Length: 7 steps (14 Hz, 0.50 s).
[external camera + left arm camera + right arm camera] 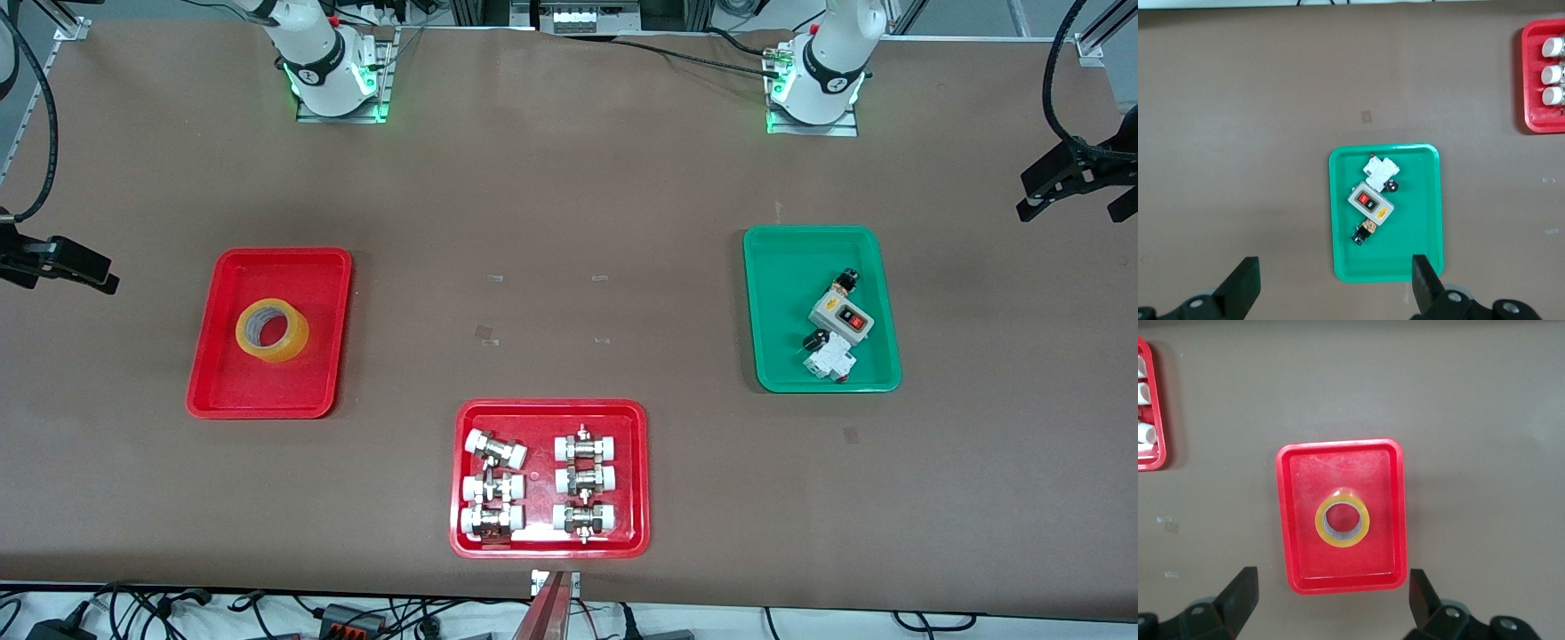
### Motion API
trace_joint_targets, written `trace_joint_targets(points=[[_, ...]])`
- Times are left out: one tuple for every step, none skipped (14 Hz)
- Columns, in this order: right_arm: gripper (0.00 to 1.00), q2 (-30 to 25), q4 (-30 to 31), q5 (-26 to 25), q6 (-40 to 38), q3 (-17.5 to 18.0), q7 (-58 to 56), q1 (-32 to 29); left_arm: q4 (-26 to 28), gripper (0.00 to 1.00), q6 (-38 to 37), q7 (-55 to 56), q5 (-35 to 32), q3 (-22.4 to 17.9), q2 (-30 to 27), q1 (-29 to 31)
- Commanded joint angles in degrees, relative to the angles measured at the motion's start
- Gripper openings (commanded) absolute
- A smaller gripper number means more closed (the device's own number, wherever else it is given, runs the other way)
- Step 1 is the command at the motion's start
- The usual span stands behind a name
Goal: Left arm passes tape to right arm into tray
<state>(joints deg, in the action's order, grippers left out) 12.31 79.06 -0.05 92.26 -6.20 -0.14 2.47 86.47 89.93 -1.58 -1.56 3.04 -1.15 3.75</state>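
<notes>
Tape (1342, 522) lay flat in the red tray (1290, 513), below and between the spread jaws of the right gripper (1331, 603); left gripper (1333, 287), also spread, hung over the green tray (1431, 213); placement judged done, best left undisturbed.

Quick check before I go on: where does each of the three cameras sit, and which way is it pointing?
Front view: high, facing both arm bases, over the whole brown table.
Left wrist view: high above the green plastic tray, looking down; open left gripper shows.
Right wrist view: above the plain red tray holding the yellow tape roll; open right gripper shows.
Shared: both wrist views catch the red fittings tray.
</notes>
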Motion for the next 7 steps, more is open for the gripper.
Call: trace_joint_targets(points=[[1.0,-7.46,12.21,-0.74,5.36,-0.92,-0.13,1.14,-1.65,1.0,-2.65,0.26,-0.11,0.13,0.62,-0.15],[1.0,-9.74,15.47,-0.74,6.17,-0.83,-0.39,1.14,-1.65,1.0,-2.74,0.26,-0.11,0.13,0.62,-0.15],[1.0,-11.16,17.51,-0.57,5.65,-0.74,-0.57,1.14,-1.74,1.0,-2.74,0.26,-0.11,0.13,0.62,-0.15],[1.0,-12.74,19.53,-0.3,5.56,-0.4,-0.22,1.22,-1.74,1.0,-2.74,0.17,-0.11,0.13,0.62,-0.15],[1.0,-13.88,20.42,-0.3,5.99,-0.22,-0.22,1.31,-1.74,1.0,-2.74,0.17,-0.11,0.13,0.71,-0.15],[1.0,-14.16,20.6,-0.3,5.56,-0.22,-0.22,1.31,-1.74,1.0,-2.74,0.17,-0.11,0.13,0.62,-0.15],[1.0,-14.42,20.52,-0.3,5.38,-0.22,-0.39,1.23,-1.74,1.0,-2.74,0.26,-0.11,0.47,0.62,-0.15]])
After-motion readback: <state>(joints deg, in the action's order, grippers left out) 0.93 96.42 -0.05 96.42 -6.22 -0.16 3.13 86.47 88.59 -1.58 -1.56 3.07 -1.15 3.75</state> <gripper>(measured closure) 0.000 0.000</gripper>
